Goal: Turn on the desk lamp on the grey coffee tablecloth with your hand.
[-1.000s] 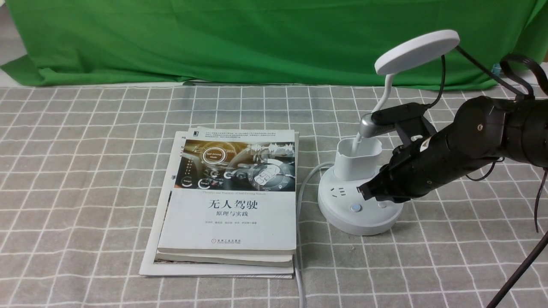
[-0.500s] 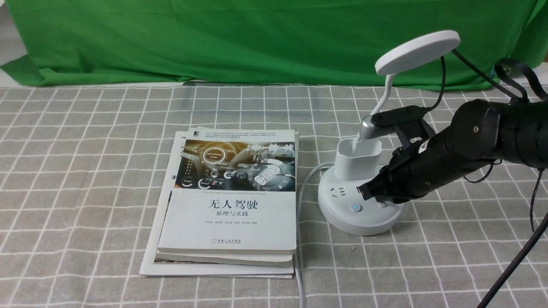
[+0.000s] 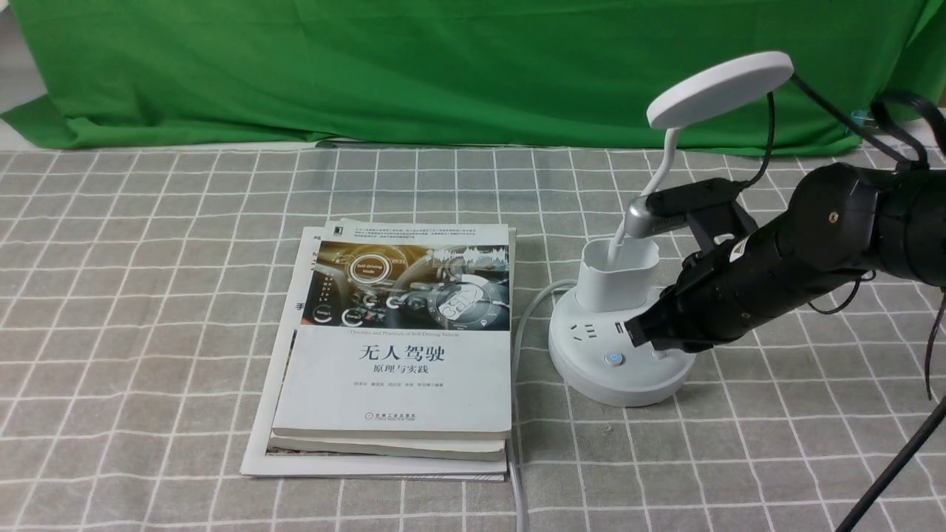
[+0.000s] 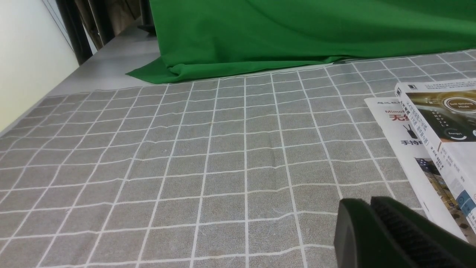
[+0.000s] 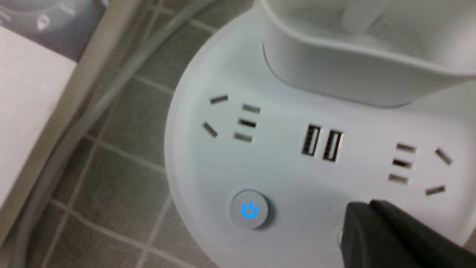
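Note:
The white desk lamp (image 3: 619,347) stands on the grey coffee tablecloth (image 3: 148,295) at the right, its disc head (image 3: 720,87) unlit, its neck rising out of the cup holder (image 3: 617,275). On its base a round power button (image 3: 613,359) glows blue; it also shows in the right wrist view (image 5: 250,210). My right gripper (image 3: 634,330), the black hand, is shut, its tip low over the base and covering most of a second button (image 5: 340,237) right of the lit one. My left gripper (image 4: 366,206) is shut and empty above bare cloth, out of the front view.
A stack of books (image 3: 395,347) lies left of the lamp, a grey cable (image 3: 517,414) running between them toward the front edge. The green backdrop cloth (image 3: 443,66) hangs along the back. A thin black rod (image 3: 894,462) crosses the lower right corner.
My right arm lifted slightly and its tip drew a little to the right over the lamp base. The lamp head stays unlit.

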Tool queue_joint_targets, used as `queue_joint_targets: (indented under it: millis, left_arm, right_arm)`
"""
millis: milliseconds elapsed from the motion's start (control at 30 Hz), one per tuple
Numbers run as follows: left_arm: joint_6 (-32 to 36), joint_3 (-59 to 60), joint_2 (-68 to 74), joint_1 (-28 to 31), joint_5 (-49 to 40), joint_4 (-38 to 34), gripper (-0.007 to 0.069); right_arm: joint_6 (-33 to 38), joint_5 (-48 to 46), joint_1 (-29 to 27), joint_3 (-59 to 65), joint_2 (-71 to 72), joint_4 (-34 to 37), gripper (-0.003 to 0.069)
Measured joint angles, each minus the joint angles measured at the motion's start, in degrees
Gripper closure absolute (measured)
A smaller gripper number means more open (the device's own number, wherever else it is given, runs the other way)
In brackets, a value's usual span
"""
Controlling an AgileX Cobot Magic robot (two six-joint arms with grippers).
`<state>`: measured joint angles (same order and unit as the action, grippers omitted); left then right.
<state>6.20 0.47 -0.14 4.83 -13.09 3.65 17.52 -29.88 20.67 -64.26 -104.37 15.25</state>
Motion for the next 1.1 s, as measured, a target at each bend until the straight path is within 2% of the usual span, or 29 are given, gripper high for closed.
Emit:
queue_joint_targets:
  millis: [333,700,1100]
  left_arm:
    - [0.0,0.0,0.0,0.0,0.0,0.0,0.0606]
    - [-0.07,0.0,0.0,0.0,0.0,0.0,0.0606]
    - [-0.07,0.0,0.0,0.0,0.0,0.0,0.0606]
  right_arm:
    - [0.0,0.27,-0.05,-0.06,0.41,0.0,0.0627]
    - [-0.06,-0.3,0.79,4.79,10.23,0.13,0.0627]
    - [-1.59,-0.83,0.79,25.03,40.5,0.09,0.0627]
